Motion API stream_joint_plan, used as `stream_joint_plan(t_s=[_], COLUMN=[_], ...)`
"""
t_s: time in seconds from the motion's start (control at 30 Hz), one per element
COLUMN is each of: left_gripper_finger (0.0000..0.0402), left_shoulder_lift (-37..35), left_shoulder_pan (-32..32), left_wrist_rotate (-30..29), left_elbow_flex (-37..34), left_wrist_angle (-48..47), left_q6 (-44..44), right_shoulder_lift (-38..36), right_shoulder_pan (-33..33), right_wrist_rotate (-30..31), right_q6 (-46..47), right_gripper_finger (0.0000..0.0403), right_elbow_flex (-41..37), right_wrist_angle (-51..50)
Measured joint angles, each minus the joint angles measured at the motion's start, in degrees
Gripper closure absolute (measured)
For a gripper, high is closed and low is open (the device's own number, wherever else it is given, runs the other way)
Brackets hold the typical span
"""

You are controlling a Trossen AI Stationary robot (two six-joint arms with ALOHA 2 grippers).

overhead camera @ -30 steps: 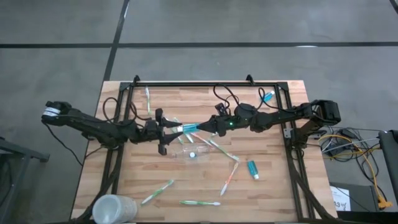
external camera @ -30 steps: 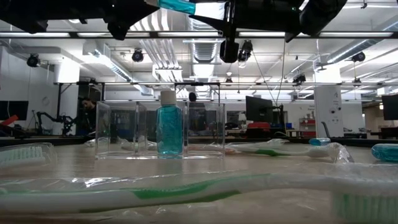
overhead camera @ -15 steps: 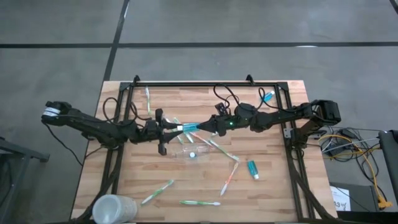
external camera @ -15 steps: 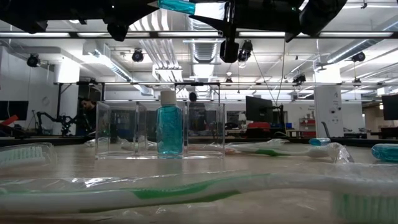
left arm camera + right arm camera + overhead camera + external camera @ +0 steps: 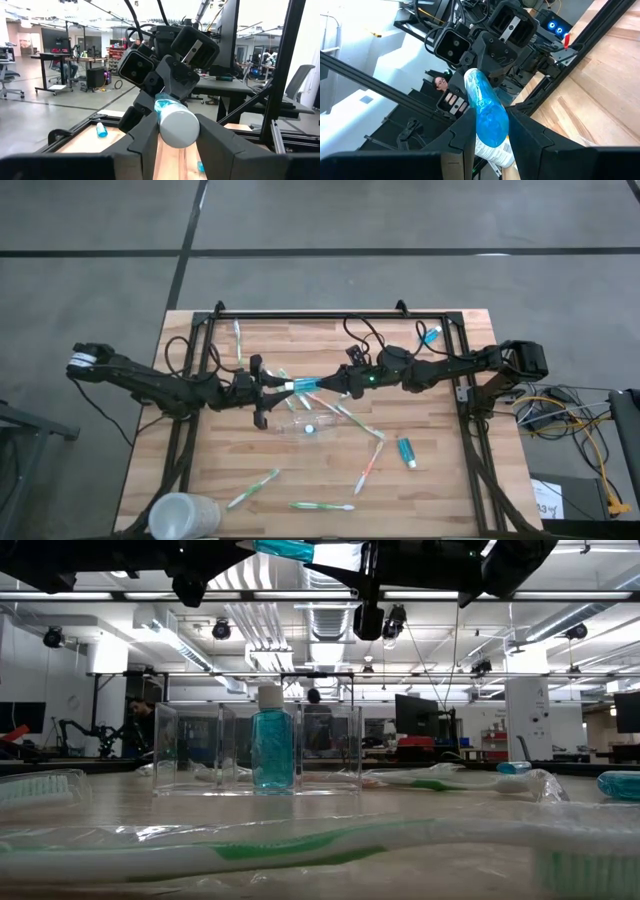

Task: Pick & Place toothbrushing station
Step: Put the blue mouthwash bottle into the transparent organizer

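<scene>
A small blue tube with a white cap hangs level in the air between my two grippers, above the table's middle. My left gripper comes from the left and is shut on the cap end. My right gripper comes from the right and is shut on the blue body. Just nearer than the tube, the see-through toothbrushing station stands on the table on its base. A teal bottle stands upright inside it. My left gripper has the tube's round white cap between its two fingers, one on each side, coming level from the table's left along the tube. My right gripper pinches the tube's blue body between its two fingers, level from the table's right. The tube lies along the fingers, lifted clear of the table.
Several toothbrushes lie scattered on the table, among them one at the near right and one at the near left. Another blue tube lies at the right, and one more at the far right. A frosted cup stands at the near left corner.
My left gripper's fingers have drawn closer together around the tube's cap. Both arms have kept their place and the tube has stayed level between them.
</scene>
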Motion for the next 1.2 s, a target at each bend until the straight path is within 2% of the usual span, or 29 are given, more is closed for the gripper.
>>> stream_joint_plan(t_s=[0.77,1.0,1.2], left_gripper_finger=[0.0282,0.0298,0.0291], left_shoulder_lift=[-0.28,-0.28,-0.28], left_shoulder_pan=[0.02,0.02,0.02], left_wrist_rotate=[0.02,0.00,0.00], left_elbow_flex=[-0.04,-0.04,-0.04], left_wrist_angle=[2.05,2.26,2.27], left_q6=[-0.12,-0.45,-2.05], right_shoulder_lift=[0.00,0.00,0.00], right_shoulder_pan=[0.00,0.00,0.00], right_wrist_rotate=[-0.04,-0.04,-0.02], right_q6=[-0.14,0.02,0.07], right_gripper_finger=[0.0307,0.0307,0.0307], right_elbow_flex=[0.15,0.11,0.09], right_wrist_angle=[0.08,0.07,0.02])
